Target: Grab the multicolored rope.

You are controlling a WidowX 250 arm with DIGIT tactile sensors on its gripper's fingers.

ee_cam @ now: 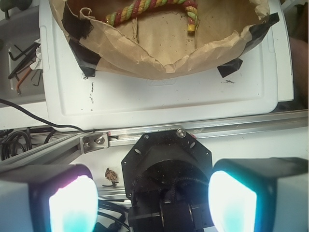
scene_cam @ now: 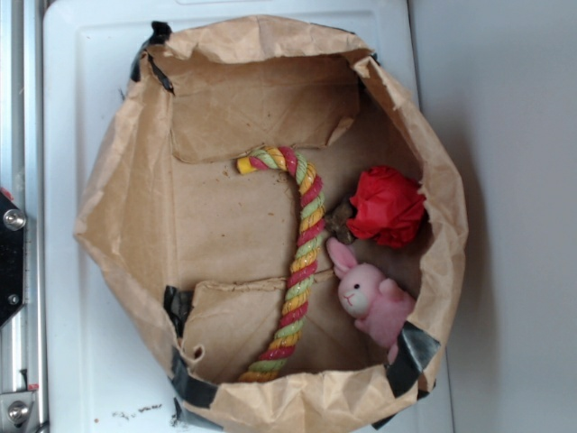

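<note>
The multicolored rope (scene_cam: 300, 262) is a thick cane-shaped twist of red, yellow and light green. It lies on the floor of a brown paper bag (scene_cam: 117, 207), hook end at the top. The wrist view catches its curved part (ee_cam: 145, 7) at the upper edge. My gripper (ee_cam: 153, 203) is open, its two glowing pads (ee_cam: 72, 205) wide apart with nothing between them. It hovers over the robot base, well short of the bag and rope. The exterior view does not show the gripper.
A red crumpled ball (scene_cam: 388, 206) and a pink plush bunny (scene_cam: 370, 293) sit right of the rope inside the bag. The bag rests on a white tray (scene_cam: 72, 117). Black tape (scene_cam: 185, 379) patches the bag's rim. Tools and cables (ee_cam: 21, 55) lie beside the tray.
</note>
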